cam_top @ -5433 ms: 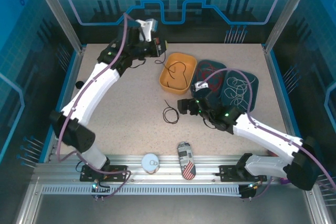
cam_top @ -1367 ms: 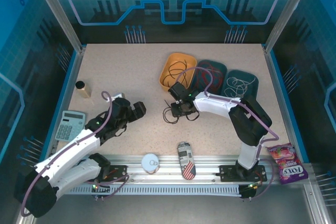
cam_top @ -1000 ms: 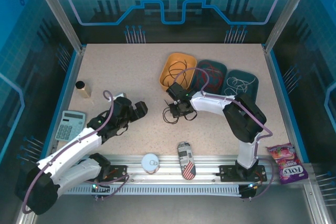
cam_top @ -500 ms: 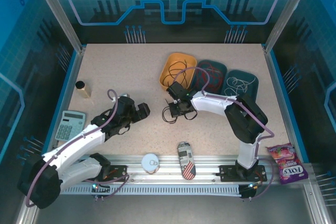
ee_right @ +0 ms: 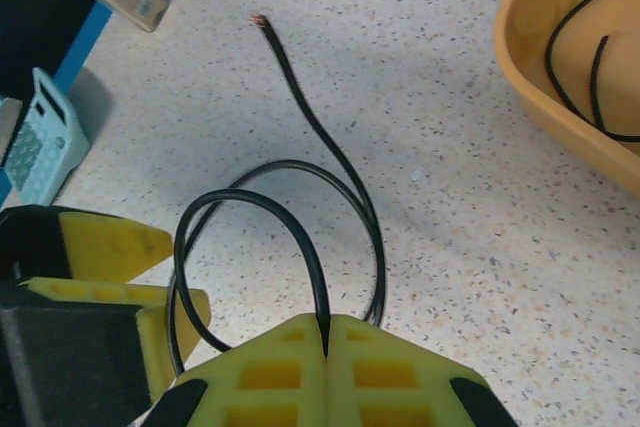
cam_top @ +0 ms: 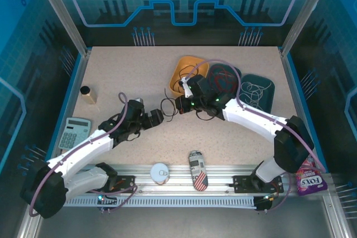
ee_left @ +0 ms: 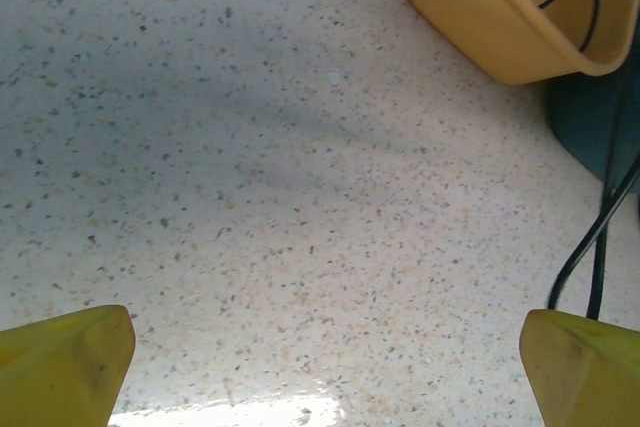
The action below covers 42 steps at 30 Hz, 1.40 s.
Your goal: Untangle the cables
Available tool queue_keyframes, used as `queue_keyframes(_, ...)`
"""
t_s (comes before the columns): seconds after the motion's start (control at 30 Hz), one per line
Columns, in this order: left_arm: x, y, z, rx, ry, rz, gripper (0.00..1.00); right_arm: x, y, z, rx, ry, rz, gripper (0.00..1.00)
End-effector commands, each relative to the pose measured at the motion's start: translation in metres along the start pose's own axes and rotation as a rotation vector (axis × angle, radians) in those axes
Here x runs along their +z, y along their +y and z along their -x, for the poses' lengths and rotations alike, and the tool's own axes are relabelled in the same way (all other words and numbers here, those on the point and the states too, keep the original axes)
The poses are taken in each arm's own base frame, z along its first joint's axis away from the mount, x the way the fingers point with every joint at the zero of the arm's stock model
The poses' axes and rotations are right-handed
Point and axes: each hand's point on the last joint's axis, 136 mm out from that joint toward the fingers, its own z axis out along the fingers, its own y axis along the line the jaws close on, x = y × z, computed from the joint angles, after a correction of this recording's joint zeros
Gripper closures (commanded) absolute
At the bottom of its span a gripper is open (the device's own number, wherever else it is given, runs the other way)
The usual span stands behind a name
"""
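My right gripper (ee_right: pixel 327 325) is shut on a black cable (ee_right: pixel 345 187), which loops out in front of its yellow fingertips above the table; in the top view this gripper (cam_top: pixel 179 105) holds the loop (cam_top: pixel 166 106) near the table's middle. My left gripper (cam_top: pixel 157 117) is open just left of that loop, and in its wrist view (ee_left: pixel 325 367) nothing lies between the fingers, with the black cable (ee_left: pixel 597 239) hanging by the right finger. Another black cable (cam_top: pixel 189 72) lies in the orange bowl (cam_top: pixel 179 74). A red cable (cam_top: pixel 224 76) and a white cable (cam_top: pixel 254 90) rest on dark trays.
A calculator (cam_top: pixel 74 132) and a small brown block (cam_top: pixel 86 94) sit at the left edge. A can (cam_top: pixel 196 178) and a white round lid (cam_top: pixel 160 172) lie on the front rail. A candy bag (cam_top: pixel 312 182) is at the front right. The dark trays (cam_top: pixel 266 100) stand right of the bowl.
The right gripper closed on the black cable and lifted it off the table, moving up and left. The left gripper advanced to the right, toward the loop, still open.
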Motion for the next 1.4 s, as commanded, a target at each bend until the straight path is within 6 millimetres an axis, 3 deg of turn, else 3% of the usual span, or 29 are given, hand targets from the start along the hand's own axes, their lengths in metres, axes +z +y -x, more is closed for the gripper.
queue_keyframes(0.0,-0.006,-0.025,0.013,0.021,-0.021,-0.095,0.01,-0.015,0.017,0.014,-0.005,-0.058,0.073,1.0)
queue_keyframes(0.1,-0.009,-0.039,0.015,0.039,-0.034,-0.167,0.04,-0.023,0.012,0.02,0.024,-0.09,0.033,1.0)
queue_keyframes(0.2,-0.012,-0.049,0.015,0.065,-0.058,-0.253,0.14,-0.031,0.0,0.024,0.099,-0.106,-0.032,1.0)
queue_keyframes(0.43,-0.026,-0.085,0.015,0.142,-0.096,-0.486,0.39,-0.052,0.0,0.037,0.214,-0.181,-0.022,1.0)
queue_keyframes(0.6,-0.036,-0.105,0.011,0.233,-0.108,-0.586,0.35,-0.07,0.0,0.045,0.264,-0.241,-0.011,1.0)
queue_keyframes(0.8,-0.044,-0.131,-0.003,0.352,-0.099,-0.679,0.16,-0.082,0.001,0.048,0.306,-0.284,0.001,1.0)
queue_keyframes(0.93,-0.04,-0.135,-0.014,0.399,-0.085,-0.675,0.16,-0.089,0.0,0.051,0.316,-0.31,-0.002,1.0)
queue_keyframes(1.1,-0.03,-0.128,0.002,0.319,-0.16,-0.616,0.2,-0.095,0.006,0.053,0.332,-0.318,0.036,1.0)
queue_keyframes(1.23,-0.03,-0.134,0.018,0.269,-0.239,-0.637,0.18,-0.099,0.015,0.054,0.35,-0.321,0.083,1.0)
queue_keyframes(1.37,-0.018,-0.142,0.019,0.28,-0.213,-0.633,0.21,-0.101,0.023,0.056,0.357,-0.326,0.124,1.0)
